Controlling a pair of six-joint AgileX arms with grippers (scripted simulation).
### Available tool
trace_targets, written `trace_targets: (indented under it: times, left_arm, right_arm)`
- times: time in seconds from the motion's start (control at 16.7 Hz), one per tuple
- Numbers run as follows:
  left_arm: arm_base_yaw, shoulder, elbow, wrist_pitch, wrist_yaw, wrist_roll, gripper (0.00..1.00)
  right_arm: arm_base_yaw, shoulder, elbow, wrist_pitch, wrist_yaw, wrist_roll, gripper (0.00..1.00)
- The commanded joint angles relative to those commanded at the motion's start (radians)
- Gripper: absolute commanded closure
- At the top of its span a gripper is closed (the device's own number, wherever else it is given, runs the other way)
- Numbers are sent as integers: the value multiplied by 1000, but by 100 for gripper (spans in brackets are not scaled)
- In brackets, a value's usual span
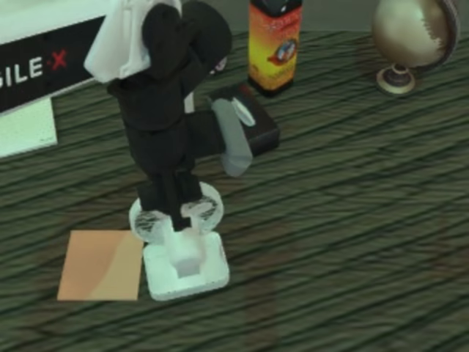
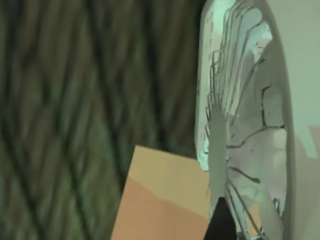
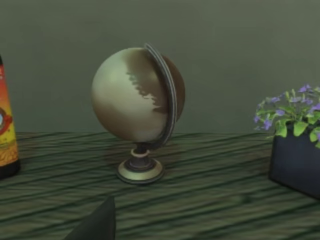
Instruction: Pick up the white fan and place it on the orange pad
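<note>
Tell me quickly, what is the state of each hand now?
Left hand: at the fan head; open or shut cannot be told.
Right hand: not in top view; cannot be told.

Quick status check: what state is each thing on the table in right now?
white fan: upright, base on the table beside the orange pad, not on it.
orange pad: flat, bare.
left gripper: down at the fan's grille head.
globe: upright.
orange bottle: upright.
black box: flat.
</note>
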Motion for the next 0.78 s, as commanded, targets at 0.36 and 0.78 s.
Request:
trace_targets:
  times: [0.36, 0.78]
  left_arm:
    - [12, 0, 134, -134, 0, -1, 100]
    - [13, -1, 192, -194, -1, -1, 100]
  right_arm:
    - [0, 0, 0, 0, 0, 0, 0]
    - [0, 0, 0, 0, 0, 0, 0]
